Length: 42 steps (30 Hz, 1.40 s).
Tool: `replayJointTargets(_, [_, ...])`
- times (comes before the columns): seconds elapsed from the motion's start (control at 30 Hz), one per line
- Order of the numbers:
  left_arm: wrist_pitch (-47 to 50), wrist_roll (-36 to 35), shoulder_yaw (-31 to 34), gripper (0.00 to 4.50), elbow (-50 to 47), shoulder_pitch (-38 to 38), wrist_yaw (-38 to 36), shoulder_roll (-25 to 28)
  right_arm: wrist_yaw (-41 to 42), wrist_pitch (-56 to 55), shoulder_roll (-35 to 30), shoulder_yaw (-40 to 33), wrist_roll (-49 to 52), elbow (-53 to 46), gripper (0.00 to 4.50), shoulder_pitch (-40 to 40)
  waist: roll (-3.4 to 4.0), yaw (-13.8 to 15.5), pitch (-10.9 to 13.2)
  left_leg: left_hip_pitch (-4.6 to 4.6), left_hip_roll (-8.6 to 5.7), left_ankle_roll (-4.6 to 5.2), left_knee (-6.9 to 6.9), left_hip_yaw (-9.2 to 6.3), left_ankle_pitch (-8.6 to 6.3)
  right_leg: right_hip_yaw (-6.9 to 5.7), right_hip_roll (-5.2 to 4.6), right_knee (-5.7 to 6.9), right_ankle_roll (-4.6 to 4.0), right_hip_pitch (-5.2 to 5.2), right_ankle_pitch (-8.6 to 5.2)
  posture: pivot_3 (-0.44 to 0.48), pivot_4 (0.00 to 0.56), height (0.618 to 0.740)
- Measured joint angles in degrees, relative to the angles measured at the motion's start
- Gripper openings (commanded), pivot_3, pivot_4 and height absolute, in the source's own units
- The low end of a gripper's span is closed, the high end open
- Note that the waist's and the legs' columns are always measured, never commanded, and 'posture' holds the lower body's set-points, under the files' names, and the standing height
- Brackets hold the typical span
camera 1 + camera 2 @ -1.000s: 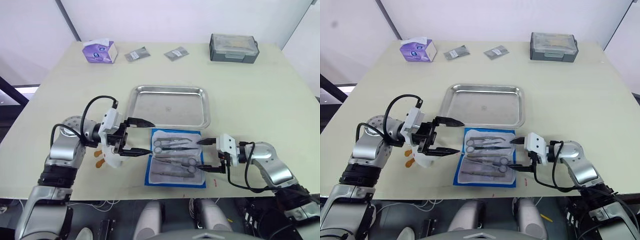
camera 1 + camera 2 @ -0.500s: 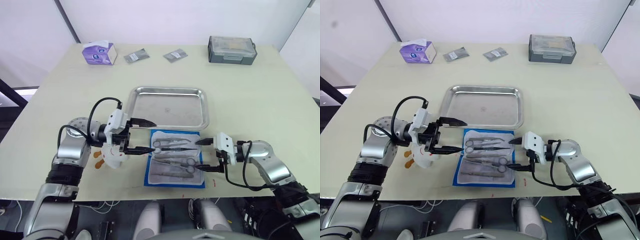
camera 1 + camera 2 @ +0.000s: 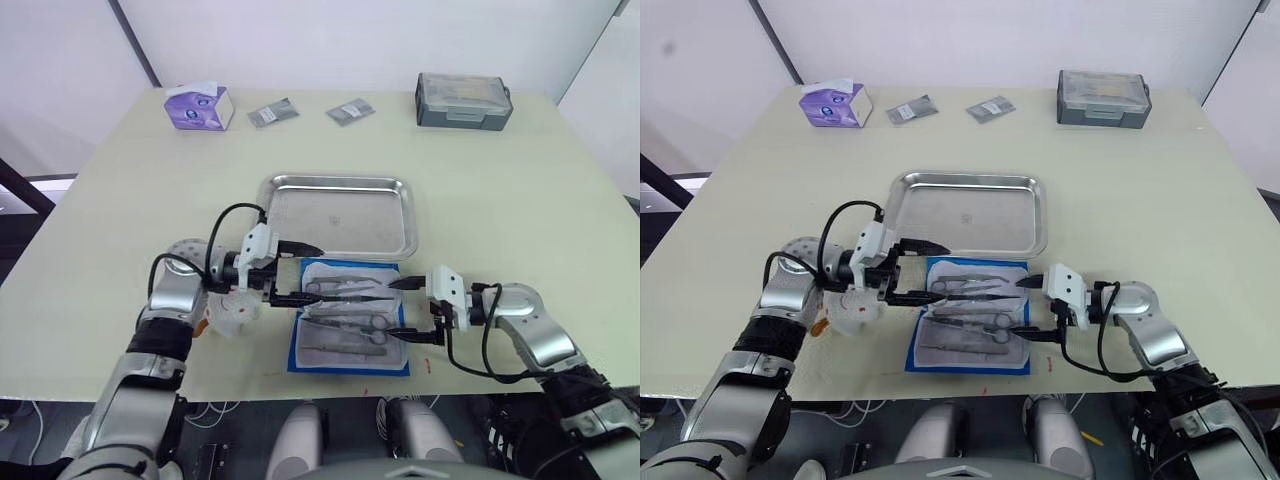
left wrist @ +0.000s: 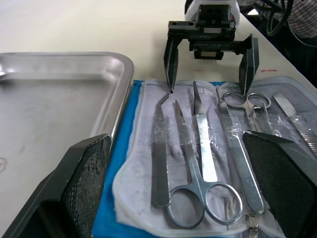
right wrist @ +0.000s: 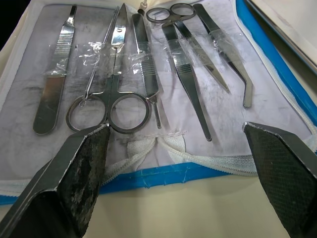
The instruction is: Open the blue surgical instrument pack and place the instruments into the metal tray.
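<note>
The instruments lie in a row on the pale lining of the blue surgical instrument pack, which sits spread open at lower centre of the head views, just below the metal tray and nearly touching its near rim. Expect them to be thin, stiff, smooth steel: light, but slippery and lying flat, so your fingertips have little to get under. In the right wrist view, strips of clear tape seem to cross several shafts, so a tool may resist or drag the lining up with it. The lining looks soft and will likely bunch if you scrape it.

Your best hold is probably at the ring handles of the scissors, where the metal stands slightly proud, or across a shaft near its middle so it does not tip. The flat tweezers look hardest to pinch.

Your left gripper is wide open and holds nothing; it hovers at the pack's left edge, its fingers bracketing the handle ends. Your right gripper is also wide open and empty, at the pack's right edge, pointing in at the tips.

The tray is empty. Well apart, along the top of the frame, stand a purple tissue box, two small grey packets and a grey lidded box.
</note>
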Motion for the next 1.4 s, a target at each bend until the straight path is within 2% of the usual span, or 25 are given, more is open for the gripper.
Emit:
replayJointTargets(0.8, [-2.5, 0.8, -0.6, 4.47, 3.4, -0.9, -0.2, -0.9, -0.1, -4.0, 1.2, 0.0, 0.4, 2.7, 4.50, 0.3, -0.03, 0.1, -0.2, 0.00, 0.00, 0.00, -0.03, -0.02, 0.00, -0.01, 0.00, -0.05, 0.00, 0.01, 0.00, 0.000, 0.150, 0.734])
replayJointTargets(0.9, [-2.6, 0.9, -0.7, 3.73, 4.0, -1.4, -0.1, -1.3, -0.1, -4.0, 1.3, 0.0, 0.4, 2.7, 4.50, 0.3, -0.03, 0.1, -0.2, 0.00, 0.00, 0.00, -0.04, -0.01, 0.00, -0.01, 0.00, -0.06, 0.00, 0.01, 0.00, 0.000, 0.150, 0.734])
replayJointTargets(0.97, [-3.1, 1.4, -0.7, 2.69, 4.4, -1.4, -0.1, -1.7, -0.1, -4.0, 1.3, 0.0, 0.4, 2.7, 4.50, 0.3, -0.03, 0.1, -0.2, 0.00, 0.00, 0.00, -0.04, -0.02, 0.00, -0.01, 0.00, -0.06, 0.00, 0.01, 0.00, 0.000, 0.150, 0.734])
replayJointTargets(1.0, [-3.3, 1.7, -0.8, 2.37, 4.7, -1.4, -0.1, -1.8, -0.1, -4.0, 1.3, 0.0, 0.4, 2.7, 4.50, 0.3, -0.03, 0.1, -0.2, 0.00, 0.00, 0.00, -0.04, -0.02, 0.00, -0.01, 0.00, -0.06, 0.00, 0.01, 0.00, 0.000, 0.150, 0.734])
replayJointTargets(1.4, [-5.2, 3.0, -0.9, 2.37, 8.0, -3.1, -0.2, -2.1, -0.2, -4.0, 1.3, 0.0, 0.4, 2.7, 4.50, 0.4, -0.03, 0.1, -0.3, 0.00, 0.00, 0.00, -0.05, -0.03, 0.00, -0.02, 0.00, -0.08, 0.00, 0.02, 0.00, 0.000, 0.150, 0.734])
